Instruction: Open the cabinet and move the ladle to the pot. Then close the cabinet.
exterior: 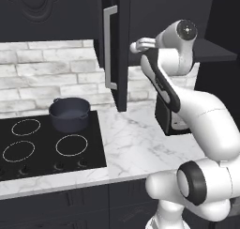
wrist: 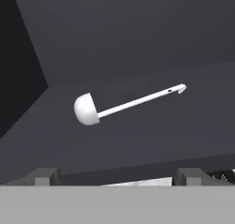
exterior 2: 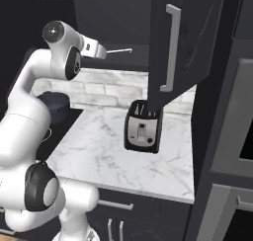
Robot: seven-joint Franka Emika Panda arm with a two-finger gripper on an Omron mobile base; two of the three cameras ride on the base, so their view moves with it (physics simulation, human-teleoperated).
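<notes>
You see the cabinet (exterior 2: 178,47) door swung open above the marble counter (exterior: 136,143). Pot (exterior: 69,113) sits on the hob, left of the cabinet. Gripper (wrist: 117,177) spread wide, empty, facing the ladle (wrist: 124,106) lying on the cabinet shelf.

We see a white marble surface (exterior: 136,148) running under a backsplash of pale grey brick (exterior: 47,78). A black cooktop (exterior: 47,146) with ringed burners is set into it on the left. A black boxy toaster (exterior 2: 143,126) stands near the wall. Black base drawers (exterior 2: 118,210) sit below, and a dark built-in oven (exterior 2: 232,151) fills the right side.
</notes>
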